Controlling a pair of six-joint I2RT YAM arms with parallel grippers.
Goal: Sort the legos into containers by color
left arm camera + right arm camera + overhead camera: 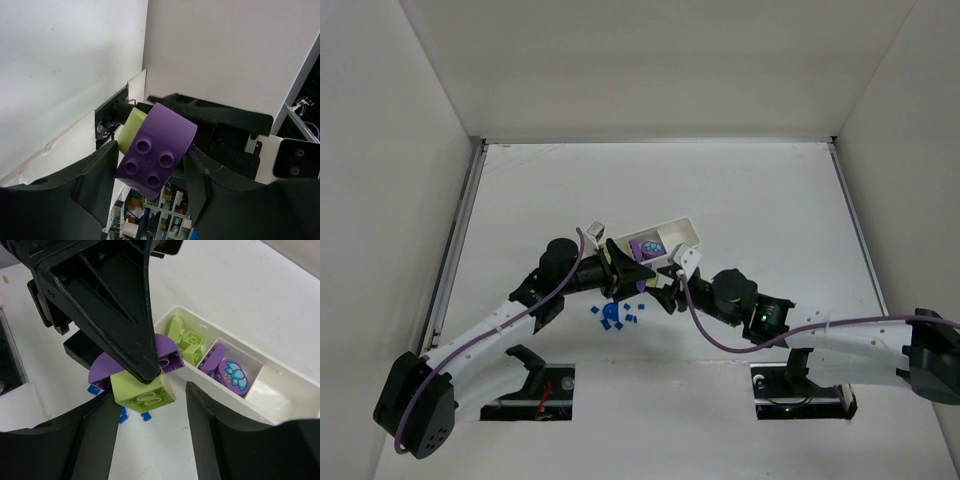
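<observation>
White walls close in a white table (750,200), and both arms meet near the middle of the top view. The left gripper (152,162) is closed on a purple block (160,145) with four studs and holds it in the air, just in front of the long side of the white tray (250,350). A yellow-green brick (140,387) is stuck on this block, so the two make one piece. The right gripper (149,399) has its jaws apart, one finger on each side of the yellow-green brick; I cannot tell if they touch it.

In the right wrist view, the upper left compartment of the tray has yellow-green pieces (187,337) and the middle one has a purple piece (231,372) with a blue flower print. In the lower right one I see no brick. Tiny blue bits (617,316) lie on the table near the grippers.

Both bricks look hard, light and smooth, so they should not deform but may slip or jump when the stud joint lets go. I think the best hold is on the flat side faces of the yellow-green brick, then a pull straight off the studs — a twist could throw it
</observation>
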